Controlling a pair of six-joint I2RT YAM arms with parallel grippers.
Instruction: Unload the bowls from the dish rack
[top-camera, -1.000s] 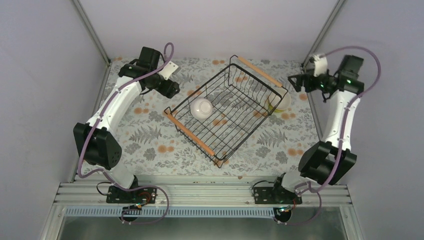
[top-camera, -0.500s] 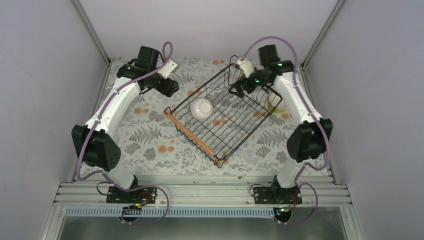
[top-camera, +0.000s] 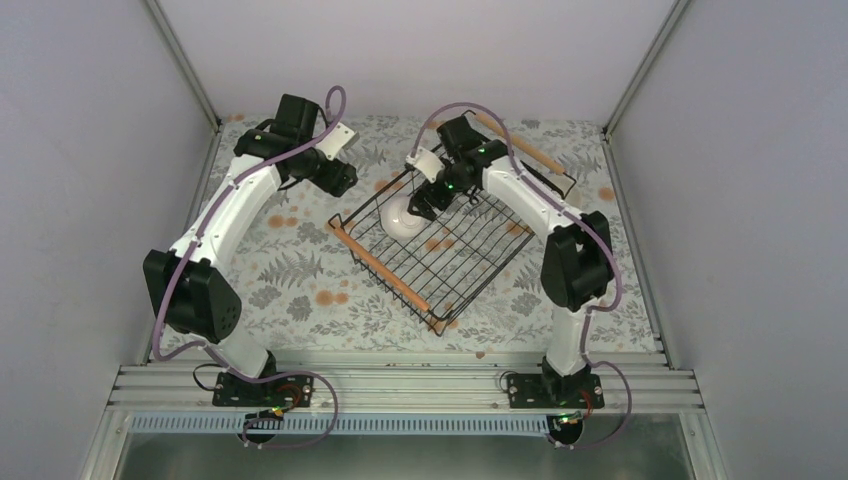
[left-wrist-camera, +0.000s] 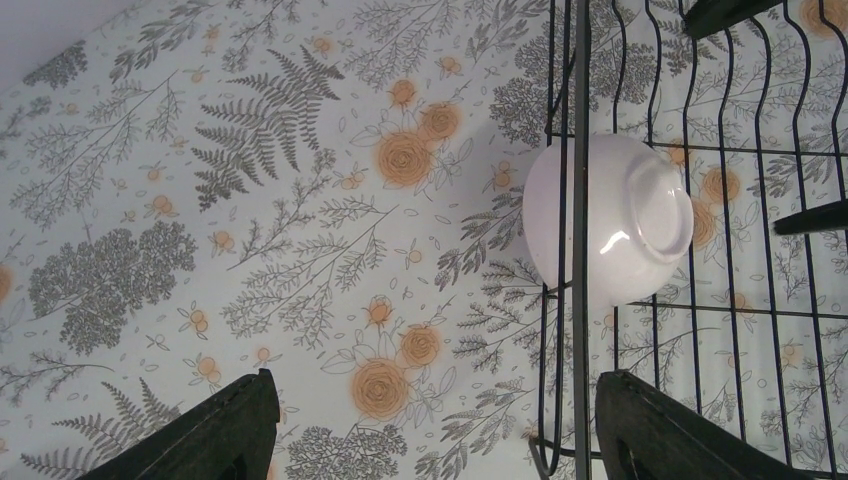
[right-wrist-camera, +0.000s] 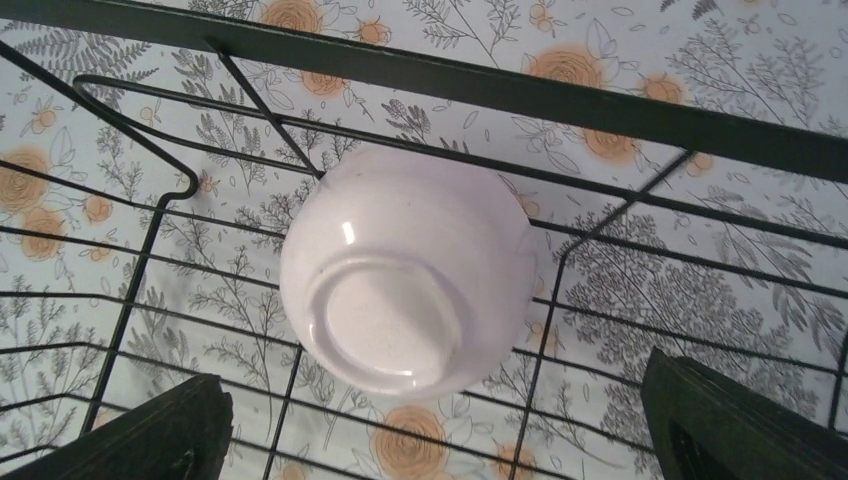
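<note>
The black wire dish rack (top-camera: 470, 285) stands in the middle of the table. One white bowl (top-camera: 400, 217) lies upside down in its left corner. It also shows in the left wrist view (left-wrist-camera: 625, 215) and the right wrist view (right-wrist-camera: 405, 270). My right gripper (top-camera: 420, 205) hovers open just above this bowl, and in the right wrist view (right-wrist-camera: 430, 435) its fingers stand wide on either side of it. My left gripper (top-camera: 343, 180) is open and empty outside the rack's left rim, over the table (left-wrist-camera: 440, 440). No other bowl is in view.
The rack has a wooden handle at the near left (top-camera: 385, 268) and another at the far right (top-camera: 530, 150). The floral tablecloth (top-camera: 300, 280) lies around it. The rack's rim wire (left-wrist-camera: 580, 330) runs below and to the right of my left gripper. Walls close in the table at the back and sides.
My right arm has swung from the table's far right edge leftward across the rack to the white bowl. It now hides the spot where a yellow-green bowl stood. The left arm has not moved.
</note>
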